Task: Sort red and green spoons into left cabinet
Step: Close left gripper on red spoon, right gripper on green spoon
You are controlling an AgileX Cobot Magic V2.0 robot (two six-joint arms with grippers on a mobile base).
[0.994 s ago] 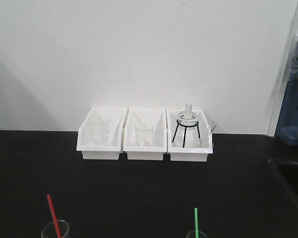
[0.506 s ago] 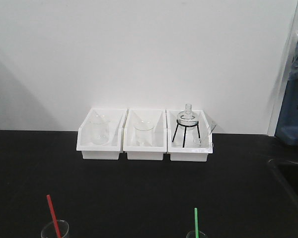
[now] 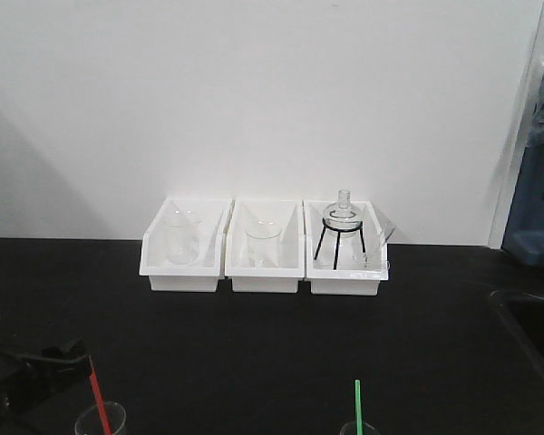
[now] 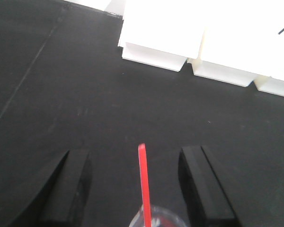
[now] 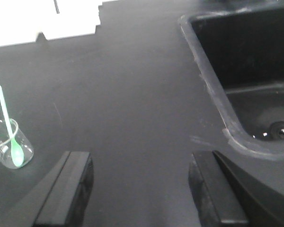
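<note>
The red spoon (image 3: 98, 397) stands handle-up in a small glass beaker (image 3: 101, 420) at the front left of the black table. In the left wrist view the red spoon (image 4: 144, 182) rises between my left gripper's open jaws (image 4: 137, 182), touching neither finger. My left gripper (image 3: 45, 367) shows in the front view just left of the spoon. The green spoon (image 3: 358, 401) stands in another beaker (image 5: 8, 144) at the front right. My right gripper (image 5: 139, 182) is open and empty over bare table, with the green spoon (image 5: 8, 127) to its left. The left cabinet is out of view.
Three white plastic bins (image 3: 265, 246) holding glassware stand against the back wall; they show in the left wrist view (image 4: 203, 38). A black sink basin (image 5: 248, 66) is sunk into the table to the right. A blue unit (image 3: 535, 208) stands at the far right.
My left arm has come into the front view from the lower left and now sits beside the red spoon's beaker. Spoons and bins have not moved.
</note>
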